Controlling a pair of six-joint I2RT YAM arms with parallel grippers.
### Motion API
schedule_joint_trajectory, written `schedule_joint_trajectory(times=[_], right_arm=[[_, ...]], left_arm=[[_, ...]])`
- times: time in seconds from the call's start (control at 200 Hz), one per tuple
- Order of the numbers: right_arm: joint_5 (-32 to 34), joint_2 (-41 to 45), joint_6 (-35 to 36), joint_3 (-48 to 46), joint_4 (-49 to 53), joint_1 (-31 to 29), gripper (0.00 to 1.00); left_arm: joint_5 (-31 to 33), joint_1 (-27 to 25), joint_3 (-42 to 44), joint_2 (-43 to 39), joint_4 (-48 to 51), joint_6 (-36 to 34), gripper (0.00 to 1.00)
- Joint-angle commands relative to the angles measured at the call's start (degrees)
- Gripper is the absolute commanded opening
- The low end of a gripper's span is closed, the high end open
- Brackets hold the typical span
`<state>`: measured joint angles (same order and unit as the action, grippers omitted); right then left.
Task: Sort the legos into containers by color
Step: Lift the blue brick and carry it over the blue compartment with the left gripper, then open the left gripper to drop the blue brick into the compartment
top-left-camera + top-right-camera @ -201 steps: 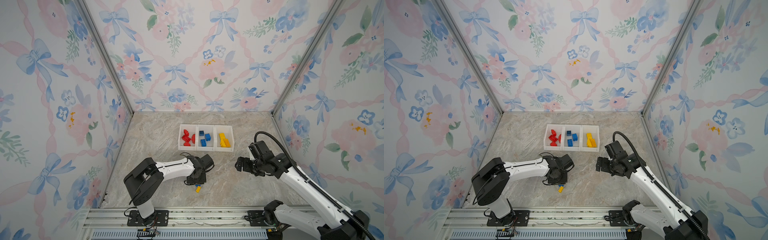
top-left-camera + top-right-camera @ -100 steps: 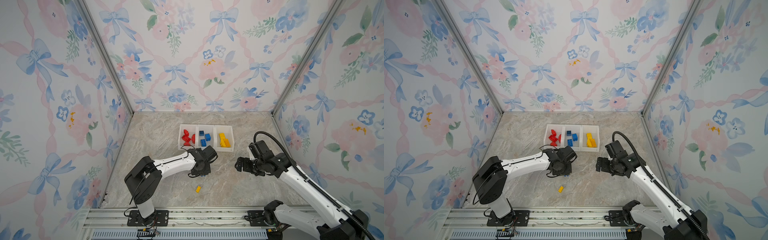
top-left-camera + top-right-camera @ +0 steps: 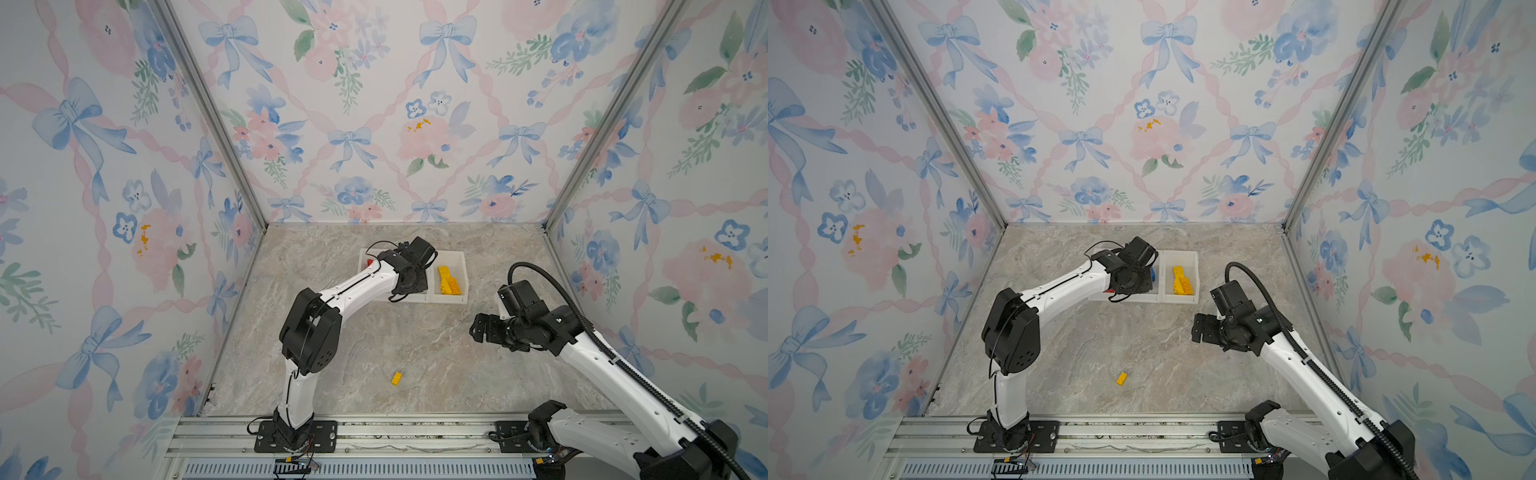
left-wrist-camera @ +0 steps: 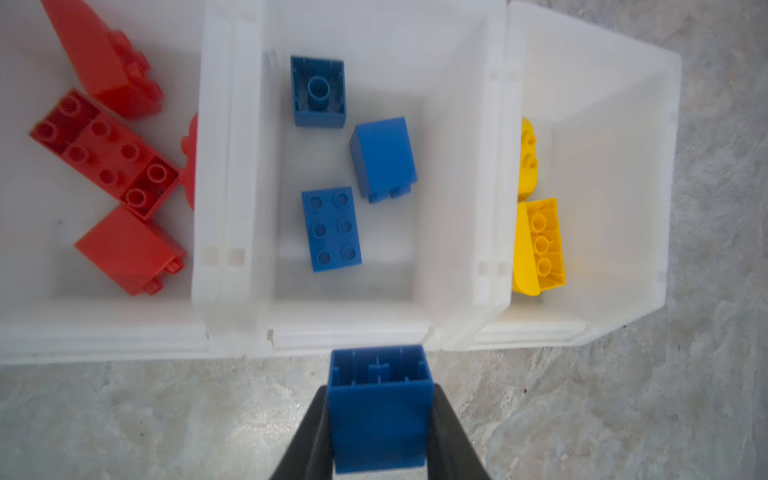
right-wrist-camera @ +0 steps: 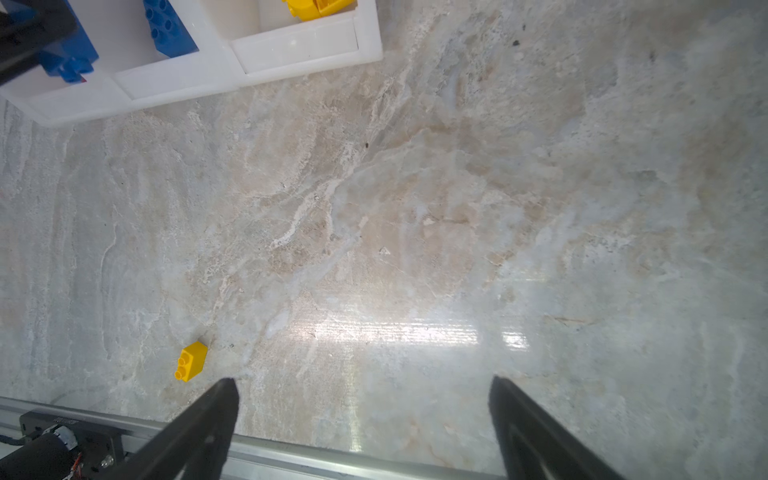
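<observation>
1. Marbled tabletop (image 3: 415, 340), enclosed by floral walls (image 3: 374, 104).
2. The blue brick (image 4: 378, 424) is clenched in the left hand (image 4: 379, 395). It is poised by the near wall of the middle bin of the containers (image 4: 232, 328), which sit at 12 o'clock on the tabletop.
3. Sorted legos (image 4: 331, 229) lie in the bins, with red, blue and yellow apart.
4. A loose yellow brick (image 3: 396, 377) lies at 6 o'clock.
5. The right hand (image 5: 363, 386), released and empty, hangs at 3 o'clock.

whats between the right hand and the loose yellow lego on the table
Nothing: only bare table lies between the right hand and the yellow lego, as both top views show.
</observation>
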<state>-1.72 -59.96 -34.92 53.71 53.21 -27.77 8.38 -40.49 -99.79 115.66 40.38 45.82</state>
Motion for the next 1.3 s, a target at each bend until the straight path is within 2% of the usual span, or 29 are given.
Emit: schedule_joint_trajectory(times=[0.0, 0.315, 0.41, 0.57, 0.68, 0.955, 1.29], right_arm=[[1.0, -0.2, -0.5, 1.9, 1.6, 0.6, 0.97], [2.0, -0.5, -2.9, 3.1, 2.4, 0.7, 0.97], [2.0, -0.8, -3.1, 3.2, 2.5, 0.6, 0.97], [1.9, -1.5, -3.1, 3.6, 2.3, 0.7, 0.97], [1.9, -1.8, -3.2, 3.7, 2.0, 0.6, 0.97], [1.9, -1.8, -3.6, 3.8, 1.7, 0.6, 0.97], [1.8, -0.9, -2.6, 3.4, 2.6, 0.6, 0.97]], left_arm=[[1.3, 0.7, -5.3, 4.1, 1.1, -4.8, 0.23], [2.4, 3.5, -11.2, 11.4, 1.1, -7.4, 0.25], [2.2, 3.8, -11.3, 12.2, 1.0, -7.9, 0.32], [1.4, 3.9, -11.7, 12.8, 1.0, -8.5, 0.54], [1.4, 3.9, -11.6, 12.5, 1.1, -8.6, 0.61], [1.0, 3.4, -8.8, 8.4, 1.1, -8.7, 0.63], [2.2, -0.5, 0.8, -0.6, 1.0, -9.2, 0.63]])
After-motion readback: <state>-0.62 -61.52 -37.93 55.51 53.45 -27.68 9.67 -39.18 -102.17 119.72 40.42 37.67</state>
